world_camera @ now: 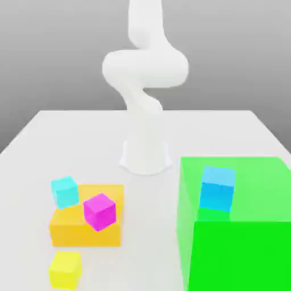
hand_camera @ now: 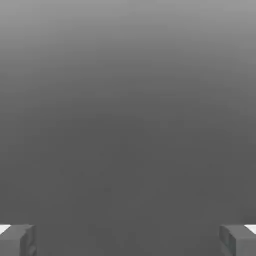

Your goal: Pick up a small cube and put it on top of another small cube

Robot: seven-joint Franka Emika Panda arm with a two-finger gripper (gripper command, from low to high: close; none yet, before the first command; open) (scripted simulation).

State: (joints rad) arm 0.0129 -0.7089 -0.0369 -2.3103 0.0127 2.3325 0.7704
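White table (world_camera: 34, 148) holds yellow cube (world_camera: 65, 269) near its front edge.

Setting: we log a simulated tabletop scene | evidence: bare white table (world_camera: 238, 133), featureless grey backdrop, flat-shaded coloured blocks, white arm (world_camera: 145, 85)

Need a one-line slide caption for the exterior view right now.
Yellow cube sits on the table before the orange block carrying the magenta cube; no cube stacked on another yet.
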